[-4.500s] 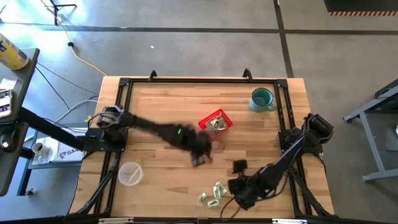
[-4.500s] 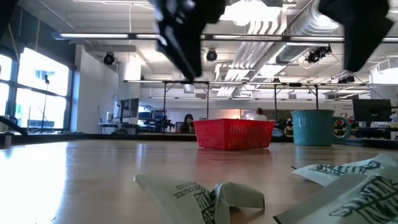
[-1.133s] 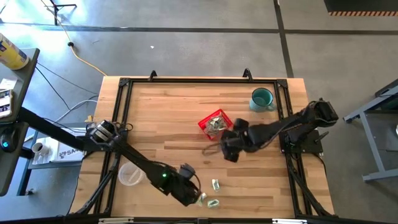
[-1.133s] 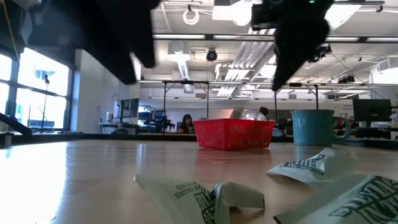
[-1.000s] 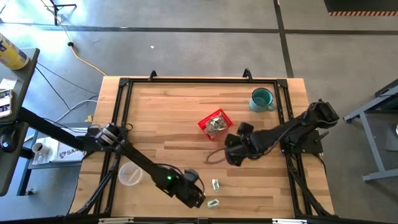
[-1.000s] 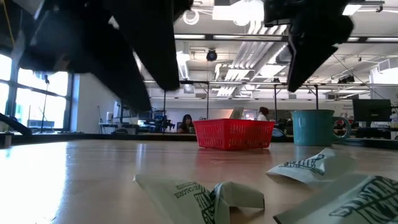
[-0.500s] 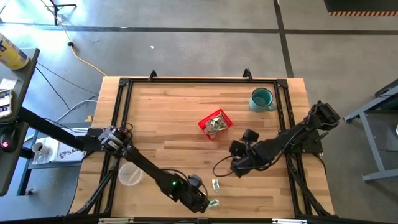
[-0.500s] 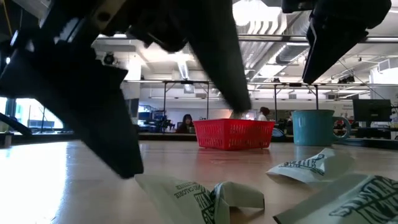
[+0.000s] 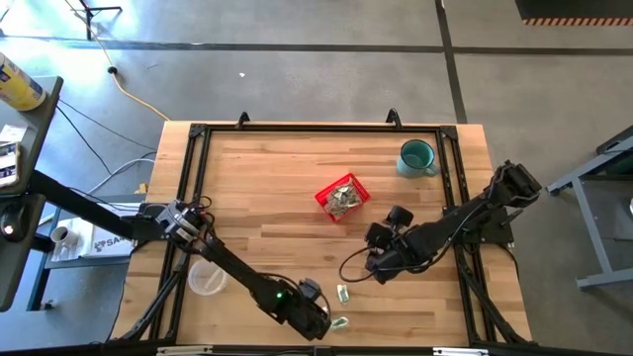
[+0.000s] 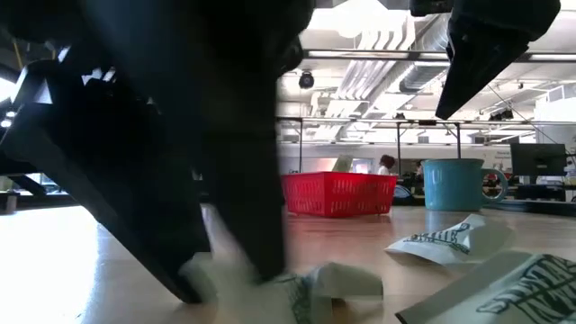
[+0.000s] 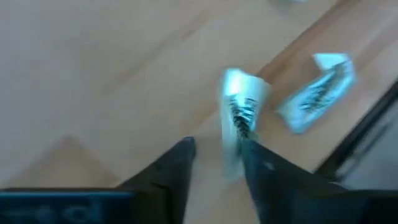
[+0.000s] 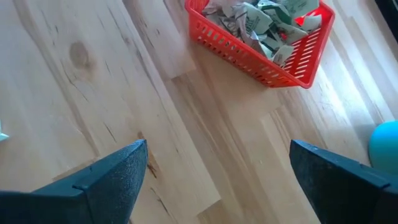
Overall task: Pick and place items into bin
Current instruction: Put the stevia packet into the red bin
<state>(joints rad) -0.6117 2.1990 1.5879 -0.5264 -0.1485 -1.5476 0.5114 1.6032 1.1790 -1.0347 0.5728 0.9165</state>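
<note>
Step in hand: pickup of one of the last loose items. The left tool (image 11: 214, 158) is down at the near edge of the bench (image 9: 257, 188), its two fingers straddling a crinkled pale green wrapped piece (image 11: 239, 112). The fingers stand partly apart with the piece in the gap; whether they grip it yet I cannot tell, since that view is blurred. A second loose piece (image 11: 317, 93) lies just beside it, nearer the bench frame. In the high view two loose pieces show there, one (image 9: 342, 293) near the left tool and one (image 9: 339, 322) at the very edge.

The right tool (image 12: 217, 180) hangs above bare bench with its fingers wide apart and nothing between them, facing the red bin (image 12: 264, 40).

The bin sits near mid-bench, well apart from the left tool, and already holds a heap of wrapped pieces.

Next move, as I judge it: close fully on the straddled piece. The neighbouring piece could be nudged off the edge.

Surface: pale butcher-block planks within a black frame. A teal mug (image 9: 416, 157) stands toward the far right corner, a clear cup (image 9: 207, 277) near the left arm. Room: grey concrete floor, open workshop with exposed ceiling ducts and lights.
</note>
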